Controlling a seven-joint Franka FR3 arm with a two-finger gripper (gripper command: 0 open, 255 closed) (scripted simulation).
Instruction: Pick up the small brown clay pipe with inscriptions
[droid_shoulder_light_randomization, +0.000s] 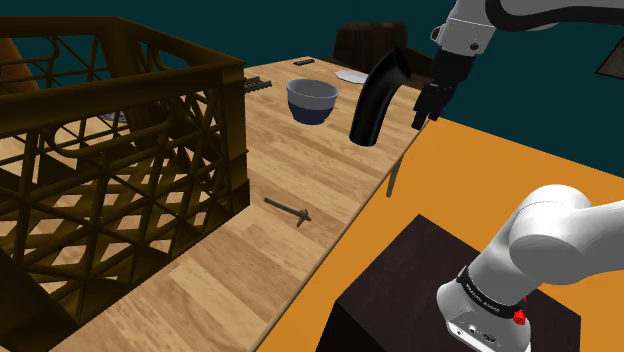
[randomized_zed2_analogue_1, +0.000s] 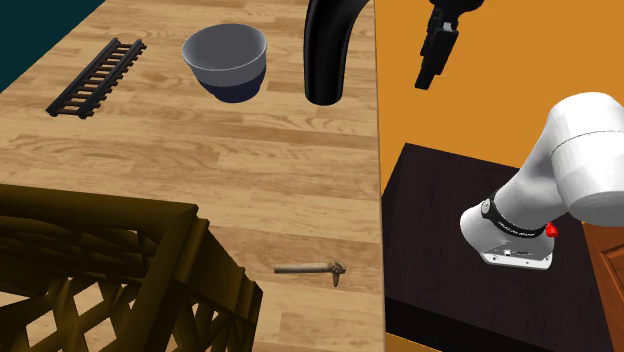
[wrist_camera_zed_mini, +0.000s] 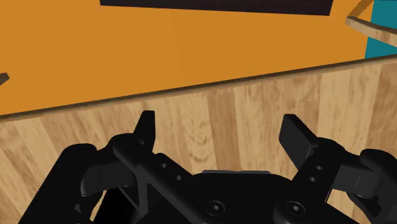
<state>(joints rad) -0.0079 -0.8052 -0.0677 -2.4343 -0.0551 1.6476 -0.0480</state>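
Observation:
The small brown pipe (droid_shoulder_light_randomization: 288, 210) lies flat on the wooden table (droid_shoulder_light_randomization: 200, 270), near the edge facing the stand. In the second exterior view the pipe (randomized_zed2_analogue_1: 311, 268) rests just beside the crate's corner, with its bowl end toward the table edge. My black gripper (droid_shoulder_light_randomization: 430, 108) hangs high over the table's edge, far from the pipe and beyond a black bent tube. In the second exterior view the gripper (randomized_zed2_analogue_1: 432, 62) is above the orange floor. In the wrist view the gripper (wrist_camera_zed_mini: 221, 130) is open with nothing between its fingers, over bare table wood (wrist_camera_zed_mini: 210, 108).
A big dark lattice crate (droid_shoulder_light_randomization: 110, 150) fills the shoulder view's left. A grey bowl (droid_shoulder_light_randomization: 312, 100), a tall black bent tube (droid_shoulder_light_randomization: 378, 98) and a toy rail piece (randomized_zed2_analogue_1: 95, 77) stand farther along the table. The dark stand (droid_shoulder_light_randomization: 440, 290) is beside the table edge.

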